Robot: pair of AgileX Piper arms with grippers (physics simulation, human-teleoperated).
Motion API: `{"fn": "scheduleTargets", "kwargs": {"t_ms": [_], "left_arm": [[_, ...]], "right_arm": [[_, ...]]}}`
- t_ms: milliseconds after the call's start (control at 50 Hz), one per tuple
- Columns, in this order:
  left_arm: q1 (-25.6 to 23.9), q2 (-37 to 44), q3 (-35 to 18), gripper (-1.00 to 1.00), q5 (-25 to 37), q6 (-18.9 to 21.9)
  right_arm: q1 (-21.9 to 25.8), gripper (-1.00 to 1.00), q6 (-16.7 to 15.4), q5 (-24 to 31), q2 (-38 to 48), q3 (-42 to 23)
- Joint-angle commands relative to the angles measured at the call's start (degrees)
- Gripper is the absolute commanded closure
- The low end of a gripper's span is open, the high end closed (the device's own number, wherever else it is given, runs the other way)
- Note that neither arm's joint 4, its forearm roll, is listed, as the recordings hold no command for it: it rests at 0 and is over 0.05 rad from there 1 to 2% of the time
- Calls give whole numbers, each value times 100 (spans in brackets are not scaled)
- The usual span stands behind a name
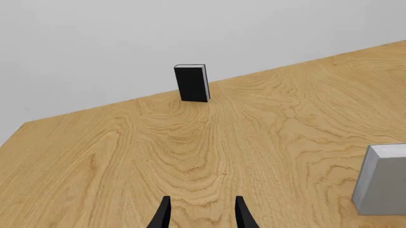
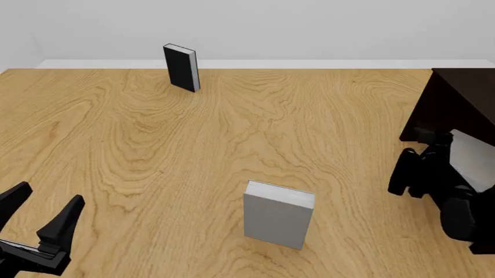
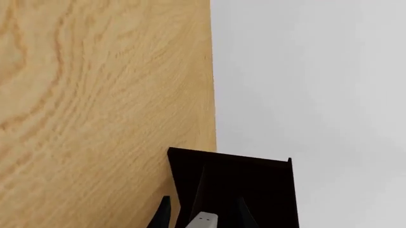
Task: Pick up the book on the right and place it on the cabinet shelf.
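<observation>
At table's right edge, my right gripper (image 2: 444, 174) is open around book (image 2: 473, 159) before cabinet shelf (image 2: 452, 104); left gripper (image 2: 35, 217) spread, unloaded. Three books: grey book (image 2: 279, 214), black book (image 2: 182, 68), wide bare table (image 2: 232, 133) between.

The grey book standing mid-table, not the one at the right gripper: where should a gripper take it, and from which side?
Take the standing grey book by its upper edge, coming down from above, with the fingers closing on its two broad covers. It stands upright on the table with nothing touching it, and only its thickness looks narrow enough to span. The open left gripper looks better placed.
</observation>
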Motion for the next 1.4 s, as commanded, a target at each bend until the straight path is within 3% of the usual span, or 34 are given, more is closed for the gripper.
{"fn": "scheduleTargets", "kwargs": {"t_ms": [20,620,1100,1400], "left_arm": [[-3,0,0,-100,9,-1],[43,85,0,-100,-48,-36],[276,1037,0,-100,-828,-182],[164,717,0,-100,-615,-177]], "right_arm": [[46,-100,-115,4,11,-136],[-18,-100,-120,25,60,-197],[-158,-100,-131,41,-29,-125],[-296,-100,-112,-14,-115,42]]}}
